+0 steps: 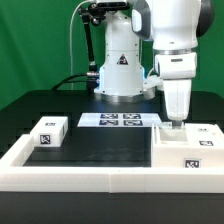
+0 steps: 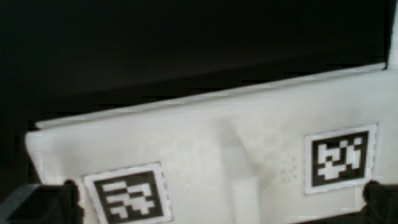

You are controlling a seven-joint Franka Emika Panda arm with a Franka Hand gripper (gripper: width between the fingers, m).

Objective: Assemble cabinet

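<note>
claw (image 1: 175,121) spread open, low over cabinet body (image 1: 198,136), small block (image 1: 48,132) well apart

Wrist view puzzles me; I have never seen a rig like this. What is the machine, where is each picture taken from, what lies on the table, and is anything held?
The machine is one white robot arm standing at the back of a black table. Its two-fingered hand points down. The exterior view comes from a camera off the arm. The wrist view comes from a camera on the wrist, looking past the hand.

The white cabinet body lies on the exterior view's right and a small white block on its left. The flat marker board lies behind and between them, and a low white rail runs in front.

The hand is low over the cabinet body, which fills the wrist view. The pictures do not show whether it grips it.
</note>
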